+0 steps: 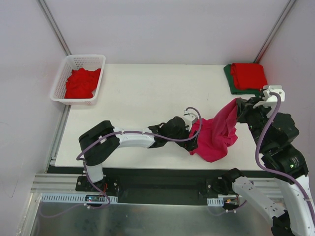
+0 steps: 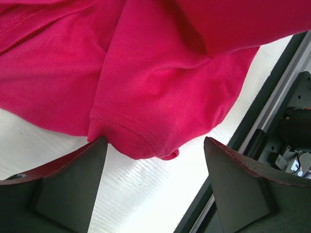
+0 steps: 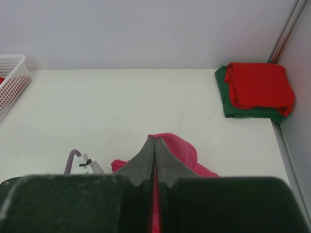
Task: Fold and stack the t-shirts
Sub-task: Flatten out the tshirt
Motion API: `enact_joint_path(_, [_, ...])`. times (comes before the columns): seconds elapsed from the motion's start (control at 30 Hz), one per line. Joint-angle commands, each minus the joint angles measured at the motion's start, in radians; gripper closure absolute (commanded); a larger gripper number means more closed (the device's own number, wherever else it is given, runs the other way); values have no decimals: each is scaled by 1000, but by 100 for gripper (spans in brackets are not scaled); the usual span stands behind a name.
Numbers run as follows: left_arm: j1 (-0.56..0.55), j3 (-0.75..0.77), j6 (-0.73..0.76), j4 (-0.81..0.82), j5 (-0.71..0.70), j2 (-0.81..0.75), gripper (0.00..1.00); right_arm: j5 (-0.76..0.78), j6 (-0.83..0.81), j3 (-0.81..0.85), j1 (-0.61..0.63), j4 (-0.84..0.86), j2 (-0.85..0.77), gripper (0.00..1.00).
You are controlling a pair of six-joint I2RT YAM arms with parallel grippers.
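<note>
The pink shirt (image 1: 216,132) was on the near right part of the table (image 1: 138,93). One corner of it was lifted by the right gripper (image 1: 240,107), and the rest lay bunched on the surface close to the near edge. In the right wrist view the fingers (image 3: 141,162) of this gripper were pressed together with a thin line of pink cloth between them, so it had hold of the shirt. The left gripper (image 1: 189,129) was at the left side of the bunched cloth. In its own view its fingers (image 2: 68,189) stood wide apart and a sleeve hem (image 2: 131,138) lay between them, not pinched. The hem was very near one finger tip, and I could not tell if it touched. Behind the right gripper, in the far right corner, a folded red shirt (image 1: 248,74) lay on a folded green shirt (image 1: 243,91), close to the right wall and the right edge of the table. A white basket (image 1: 84,57) with more red shirts (image 1: 81,82) stood at the far left corner, well apart from both arms. Between the basket and the folded pile a wide white surface lay open. Just past the near edge ran a black rail (image 1: 147,173), and the pink cloth ended close to it.
</note>
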Motion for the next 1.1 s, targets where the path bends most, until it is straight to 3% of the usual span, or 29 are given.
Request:
enact_joint_path(0.0, [-9,6,7,14,-28,2,21,18,-6,5,1,28,-16,99])
enact_joint_path(0.2, [-9,-5,17,-3,-54,8,37,11,-2,-3,2,31,-14,99])
enact_joint_path(0.4, [-8,6,17,-6,-51,31,47,12,-2,-1,1,23,-19,99])
enact_joint_path(0.8, [-9,9,17,-18,-63,43,98,9,0,-15,2,31,-21,98])
enact_joint_path(1.07, [-9,-12,29,-30,-91,11,100,15,6,-36,2,19,-33,99])
